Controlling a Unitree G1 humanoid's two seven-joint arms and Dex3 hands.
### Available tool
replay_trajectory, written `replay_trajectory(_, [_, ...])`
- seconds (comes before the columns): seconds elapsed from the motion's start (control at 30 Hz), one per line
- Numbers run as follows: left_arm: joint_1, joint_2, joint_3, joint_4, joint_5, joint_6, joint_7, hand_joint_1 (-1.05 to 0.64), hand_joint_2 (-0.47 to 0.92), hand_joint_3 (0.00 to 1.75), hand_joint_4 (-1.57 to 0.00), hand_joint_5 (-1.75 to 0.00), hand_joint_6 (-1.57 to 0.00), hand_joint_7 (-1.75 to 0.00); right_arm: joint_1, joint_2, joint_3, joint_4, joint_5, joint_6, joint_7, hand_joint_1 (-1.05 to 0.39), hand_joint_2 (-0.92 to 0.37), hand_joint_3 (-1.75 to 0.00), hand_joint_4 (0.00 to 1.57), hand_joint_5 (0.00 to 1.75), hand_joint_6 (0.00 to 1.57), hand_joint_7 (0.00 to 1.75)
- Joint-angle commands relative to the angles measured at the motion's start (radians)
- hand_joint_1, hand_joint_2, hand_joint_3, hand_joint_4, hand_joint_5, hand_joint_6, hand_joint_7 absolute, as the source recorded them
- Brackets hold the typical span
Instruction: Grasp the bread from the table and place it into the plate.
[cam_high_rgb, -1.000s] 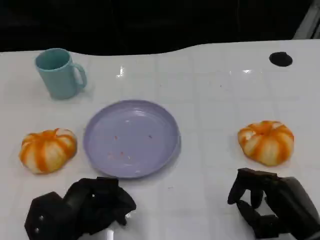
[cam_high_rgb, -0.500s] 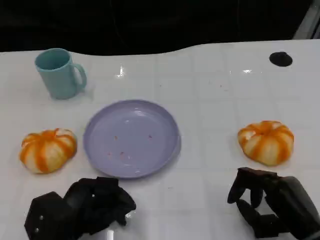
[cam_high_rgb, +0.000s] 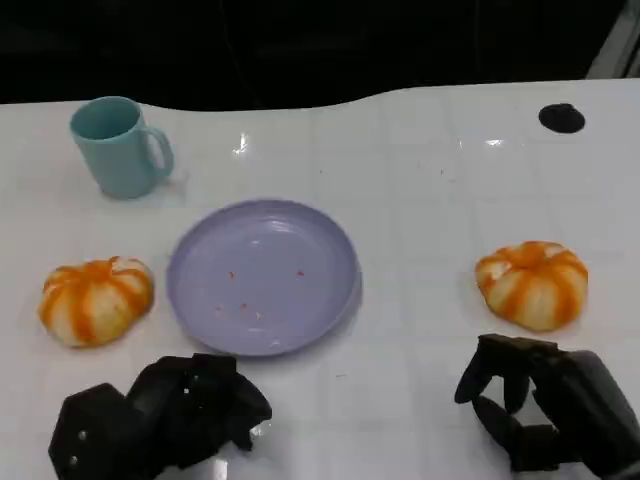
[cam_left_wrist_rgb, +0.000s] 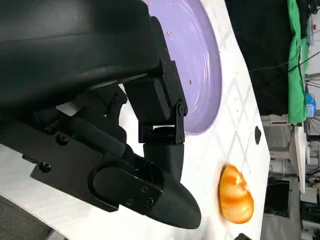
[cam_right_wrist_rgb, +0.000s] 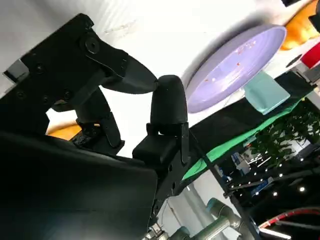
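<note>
Two round breads with orange and white stripes lie on the white table. One bread (cam_high_rgb: 96, 300) sits left of the lilac plate (cam_high_rgb: 200, 290), the other bread (cam_high_rgb: 533, 283) well to its right. The plate holds only a few crumbs. My left hand (cam_high_rgb: 165, 415) rests low in front of the plate, fingers loosely bent, holding nothing. My right hand (cam_high_rgb: 540, 410) hovers just in front of the right bread, fingertips nearly together, not touching it. In the left wrist view the plate (cam_left_wrist_rgb: 200, 75) and right bread (cam_left_wrist_rgb: 235, 195) lie beyond my left hand (cam_left_wrist_rgb: 150, 150).
A teal mug (cam_high_rgb: 118, 146) stands at the back left, behind the left bread. A small black spot (cam_high_rgb: 561, 117) marks the far right of the table. The table's back edge runs along a dark background.
</note>
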Motion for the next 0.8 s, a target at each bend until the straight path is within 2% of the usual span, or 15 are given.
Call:
replay_trajectory(0.03, [0.001, 0.018, 0.011, 0.016, -0.003, 0.003, -0.003, -1.05, 0.85, 0.0, -0.86, -1.52, -1.26, -0.81, -0.005, -0.002, -0.029, -0.014, 0.023, -0.026, -0.048, -0.24, -0.52, -0.93, 0.75, 1.48, 0.84, 0.85])
replay_trajectory(0.1, [0.0, 0.019, 0.012, 0.017, -0.003, 0.005, -0.003, -1.05, 0.85, 0.0, -0.86, -1.52, -1.26, -0.81, -0.013, -0.006, -0.032, -0.011, 0.022, -0.039, -0.067, -0.23, -0.51, -0.91, 0.76, 1.4, 0.85, 0.76])
replay_trajectory(0.17, [-0.001, 0.018, 0.012, 0.02, -0.001, 0.002, -0.002, -1.05, 0.85, 0.0, -0.86, -1.53, -1.26, -0.81, -0.018, -0.011, -0.036, -0.016, 0.027, -0.043, -0.068, -0.25, -0.49, -0.92, 0.7, 1.32, 0.81, 0.69])
replay_trajectory(0.27, [-0.004, 0.016, 0.012, 0.027, -0.001, -0.002, -0.002, -1.05, 0.85, 0.0, -0.86, -1.53, -1.26, -0.81, -0.025, -0.025, -0.047, -0.035, 0.016, -0.029, -0.062, -0.31, -0.49, -0.91, 0.57, 1.01, 0.71, 0.5])
replay_trajectory(0.3, [-0.005, 0.016, 0.013, 0.031, -0.002, -0.003, -0.003, -1.05, 0.85, 0.0, -0.86, -1.53, -1.26, -0.81, -0.027, -0.035, -0.05, -0.048, -0.002, -0.016, -0.065, -0.32, -0.53, -0.85, 0.54, 0.89, 0.69, 0.43])
replay_trajectory(0.33, [-0.007, 0.015, 0.013, 0.033, -0.002, -0.004, -0.003, -1.05, 0.85, 0.0, -0.86, -1.53, -1.26, -0.8, -0.027, -0.043, -0.053, -0.062, -0.015, -0.003, -0.064, -0.36, -0.63, -0.66, 0.49, 0.71, 0.64, 0.31])
replay_trajectory(0.43, [-0.008, 0.016, 0.012, 0.034, -0.001, -0.004, -0.004, -1.05, 0.85, 0.0, -0.87, -1.53, -1.27, -0.79, -0.02, -0.068, -0.061, -0.119, -0.033, 0.05, -0.033, -0.42, -0.85, -0.24, 0.38, 0.41, 0.54, 0.08])
replay_trajectory(0.53, [-0.009, 0.018, 0.01, 0.033, 0.005, -0.008, -0.002, -1.04, 0.86, 0.0, -0.87, -1.52, -1.27, -0.79, -0.011, -0.091, -0.068, -0.174, -0.035, 0.102, -0.001, -0.46, -0.9, -0.1, 0.25, 0.29, 0.43, 0.01])
replay_trajectory(0.8, [-0.016, 0.012, 0.01, 0.043, 0.005, -0.007, 0.001, -1.04, 0.85, 0.0, -0.87, -1.52, -1.27, -0.79, 0.01, -0.161, -0.082, -0.35, -0.137, 0.314, 0.096, -0.54, -0.91, -0.03, 0.04, 0.2, 0.22, 0.0])
